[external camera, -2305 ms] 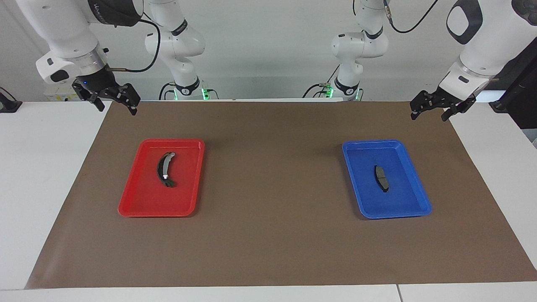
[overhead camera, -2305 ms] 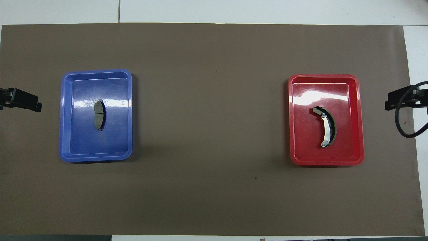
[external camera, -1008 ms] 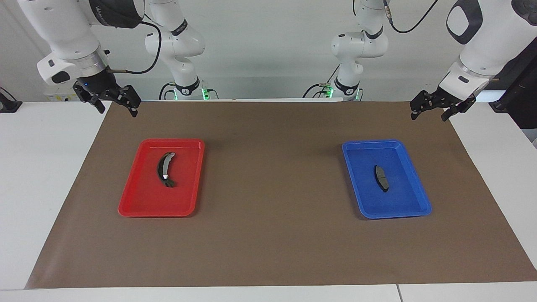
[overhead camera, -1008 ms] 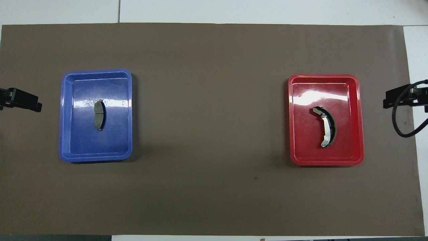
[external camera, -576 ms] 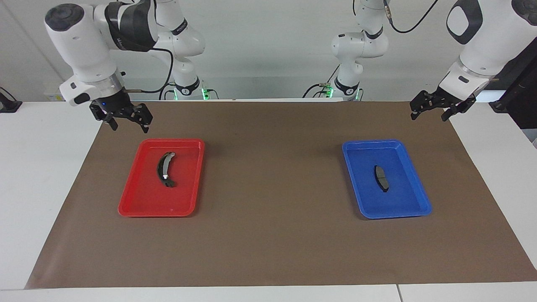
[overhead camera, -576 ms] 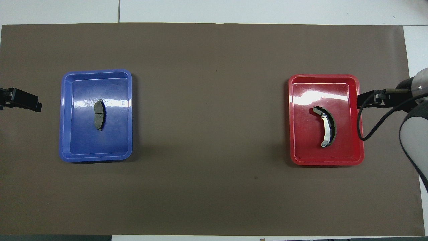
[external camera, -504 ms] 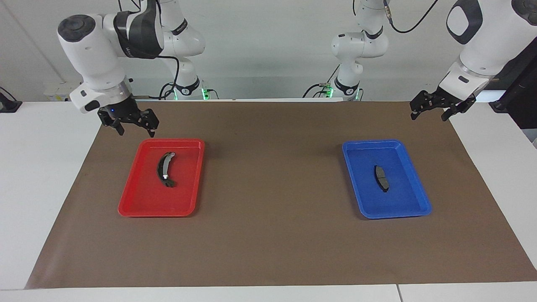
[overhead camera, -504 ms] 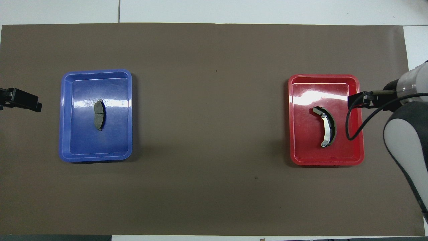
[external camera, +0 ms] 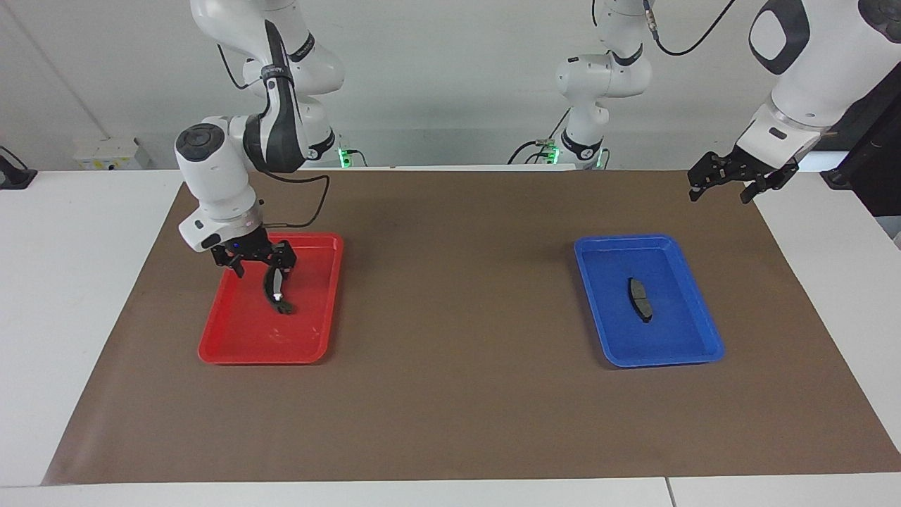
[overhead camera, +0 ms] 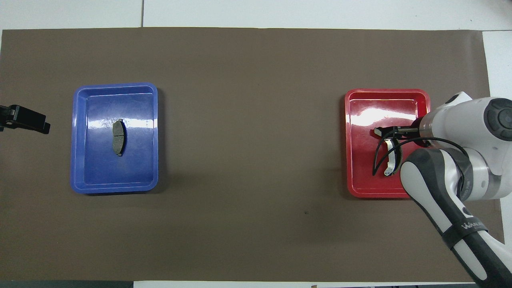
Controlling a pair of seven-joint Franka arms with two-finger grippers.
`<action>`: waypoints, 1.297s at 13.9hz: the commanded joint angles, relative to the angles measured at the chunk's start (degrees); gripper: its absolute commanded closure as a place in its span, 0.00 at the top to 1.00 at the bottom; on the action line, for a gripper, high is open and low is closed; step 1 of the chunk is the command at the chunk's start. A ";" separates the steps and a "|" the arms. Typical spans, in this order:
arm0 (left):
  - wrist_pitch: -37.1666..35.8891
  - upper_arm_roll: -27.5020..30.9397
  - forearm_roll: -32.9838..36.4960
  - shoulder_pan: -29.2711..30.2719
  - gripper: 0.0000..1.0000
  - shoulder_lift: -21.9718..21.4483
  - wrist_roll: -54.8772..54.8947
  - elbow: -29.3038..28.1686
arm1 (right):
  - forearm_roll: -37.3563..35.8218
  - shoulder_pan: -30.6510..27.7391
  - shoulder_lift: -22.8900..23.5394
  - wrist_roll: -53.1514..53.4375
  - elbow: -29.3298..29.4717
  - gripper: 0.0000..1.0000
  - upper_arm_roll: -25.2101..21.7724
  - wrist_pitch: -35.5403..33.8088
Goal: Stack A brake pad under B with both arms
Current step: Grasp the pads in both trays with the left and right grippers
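The A brake pad point(external camera: 639, 298) point(overhead camera: 119, 137), short and dark grey, lies flat in the middle of the blue tray point(external camera: 647, 239) point(overhead camera: 116, 85). B point(external camera: 276, 289) point(overhead camera: 391, 159), the long black crescent with a pale strip, lies in the red tray point(external camera: 246, 331) point(overhead camera: 384, 100). My right gripper point(external camera: 264, 270) point(overhead camera: 390, 131) hangs open and low over B's end farther from the robots, one finger on each side of it, with nothing gripped. The arm hides part of B from above. My left gripper point(external camera: 728, 182) point(overhead camera: 25, 119) waits open in the air over the mat's edge at the left arm's end.
A brown mat point(external camera: 457, 317) point(overhead camera: 252, 120) covers most of the white table. The two trays sit well apart on it, the red one toward the right arm's end and the blue one toward the left arm's end. The right arm's cable point(overhead camera: 376, 160) dangles over the red tray.
The right arm has swung in from outside the mat's corner and come down over the red tray, above B. The left arm has not moved. Both pieces lie where they were.
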 commanded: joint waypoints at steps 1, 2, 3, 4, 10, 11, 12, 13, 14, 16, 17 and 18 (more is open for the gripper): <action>-0.45 -0.07 -0.84 0.22 1.00 -0.48 0.66 -0.50 | 0.53 -2.28 0.25 -4.72 -4.90 1.00 0.29 5.61; -0.45 -0.07 -0.84 0.22 1.00 -0.48 0.66 -0.50 | 0.53 -2.98 1.22 -7.09 -5.09 1.00 0.29 6.32; -0.37 -0.07 -0.84 0.22 1.00 -0.48 0.31 -0.50 | 0.62 -3.51 2.01 -8.07 -5.35 1.00 0.29 6.59; -0.28 -0.15 -0.84 -0.38 1.00 -0.48 0.39 -0.41 | 1.14 -3.52 2.10 -8.17 -5.44 1.00 0.29 6.94; 10.20 -0.77 -0.84 -1.53 0.99 -3.97 0.57 -9.50 | 5.10 -2.46 5.01 -10.80 -5.44 1.00 0.38 8.79; 17.32 -0.68 -0.84 -2.14 0.99 -6.86 0.48 -16.34 | 5.10 -2.46 5.01 -11.07 -5.44 1.00 0.38 8.97; 22.61 -0.68 -0.84 -2.15 0.99 -8.98 0.40 -21.72 | 5.10 -2.37 5.01 -11.24 -5.44 1.00 0.38 8.97; 26.32 -0.77 -0.84 -2.06 0.99 -9.61 0.39 -26.03 | 5.19 -1.94 5.01 -11.33 -5.44 1.00 0.38 8.97; 28.35 -0.77 -0.84 -2.06 0.99 -9.10 0.31 -28.17 | 5.19 -1.76 5.01 -12.03 -5.53 0.98 0.38 8.88; 35.36 -0.77 -0.84 -2.15 0.99 -6.12 0.22 -32.21 | 5.19 -1.76 4.92 -14.49 -6.14 0.90 0.30 8.97; 39.93 -0.77 -0.84 -2.15 0.99 -5.14 -0.30 -34.75 | 5.19 -1.76 4.83 -14.93 -6.23 0.82 0.29 8.97; 45.37 -0.77 -0.84 -2.32 0.99 -3.22 -2.31 -37.30 | 5.19 -1.67 4.74 -14.94 -6.49 0.75 0.29 8.97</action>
